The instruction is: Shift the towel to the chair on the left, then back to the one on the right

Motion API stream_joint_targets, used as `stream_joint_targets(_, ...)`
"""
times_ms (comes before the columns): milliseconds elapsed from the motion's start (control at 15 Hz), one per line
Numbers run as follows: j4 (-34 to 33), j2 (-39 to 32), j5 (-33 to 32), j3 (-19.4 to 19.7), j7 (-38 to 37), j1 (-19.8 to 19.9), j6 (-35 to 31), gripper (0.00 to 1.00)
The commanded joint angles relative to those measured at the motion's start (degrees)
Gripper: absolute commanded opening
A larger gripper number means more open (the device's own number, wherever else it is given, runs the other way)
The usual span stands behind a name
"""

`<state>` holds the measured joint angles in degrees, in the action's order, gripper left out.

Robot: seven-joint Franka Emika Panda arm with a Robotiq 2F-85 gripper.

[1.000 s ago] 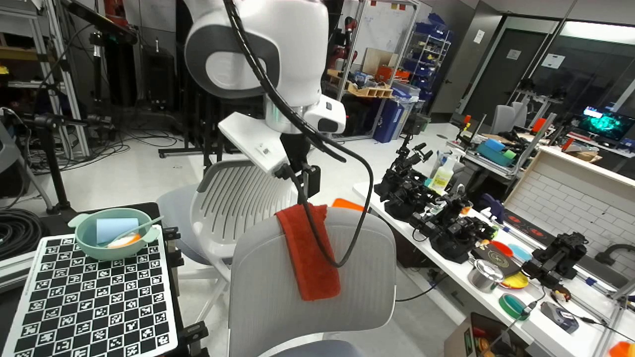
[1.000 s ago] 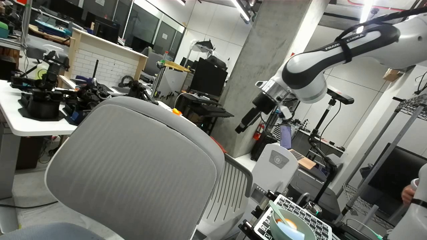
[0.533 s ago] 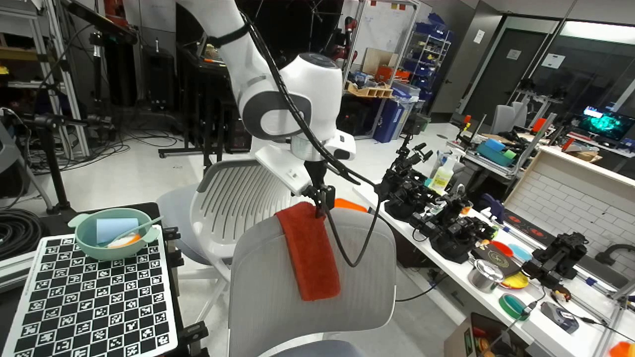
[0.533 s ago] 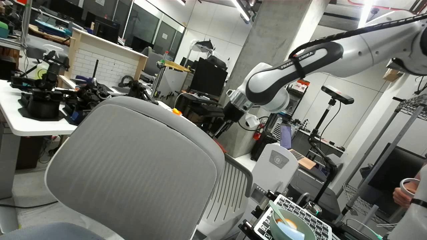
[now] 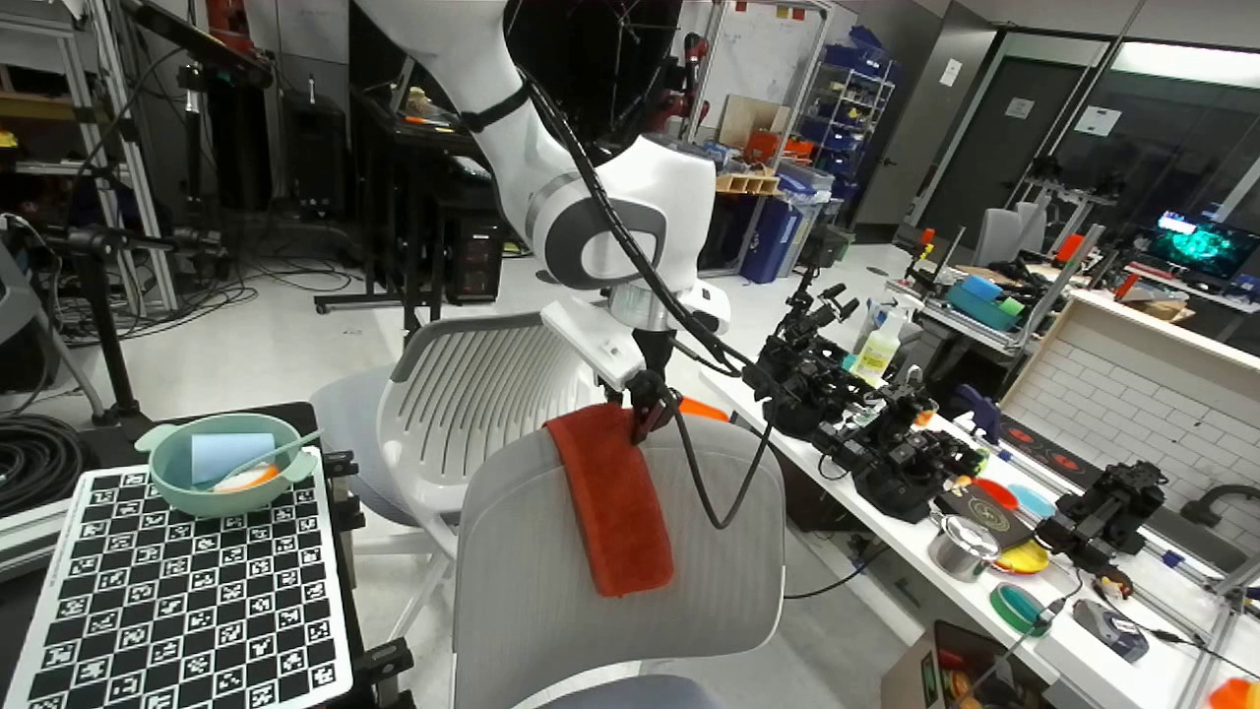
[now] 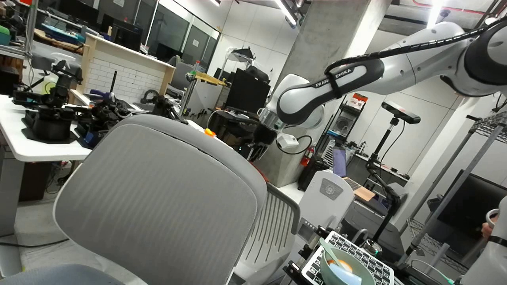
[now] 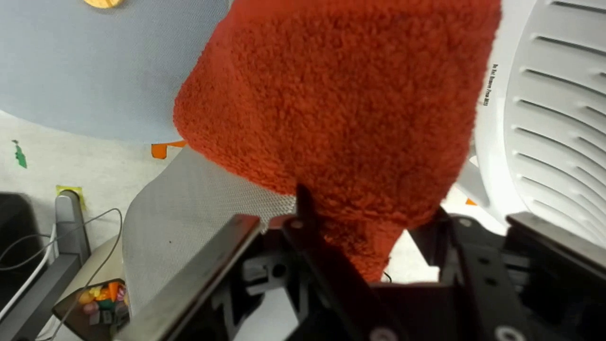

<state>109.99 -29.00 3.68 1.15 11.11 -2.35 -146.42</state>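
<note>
Wrist view: note gripper [image 7: 371, 208] w/ jaws spread wide, either side of towel [image 7: 350, 109]; unable to confirm contact. In an exterior view, locate gripper at top edge of gray backrest [image 5: 714, 571], and towel over same edge, w/ long axis down backrest face, below gripper. Prob. next: close on top fold, excl. backrest rim; lift.

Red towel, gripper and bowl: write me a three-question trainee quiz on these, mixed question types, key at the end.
1. What does the red towel hang over? A) the white table; B) a grey chair's backrest; C) the metal shelving.
2. True or false: in the wrist view, the gripper stands open, with the red towel showing between its jaws.
3. Fill in: the pale-green bowl sits on a black-and-white ...... board.

Key: 1. B; 2. true; 3. checkered.
</note>
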Motion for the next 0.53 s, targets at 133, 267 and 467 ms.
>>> stream_joint_targets(133, 0.0, 5.5, -2.1, -1.4, -2.9, 0.1, 9.1, 0.08)
stream_joint_targets(267, 0.3, 7.6, -2.1, -1.8, -3.1, 0.0, 11.1, 0.00)
stream_joint_targets(467, 0.2, 10.6, -1.9, -2.4, -3.1, -0.1, 13.7, 0.01)
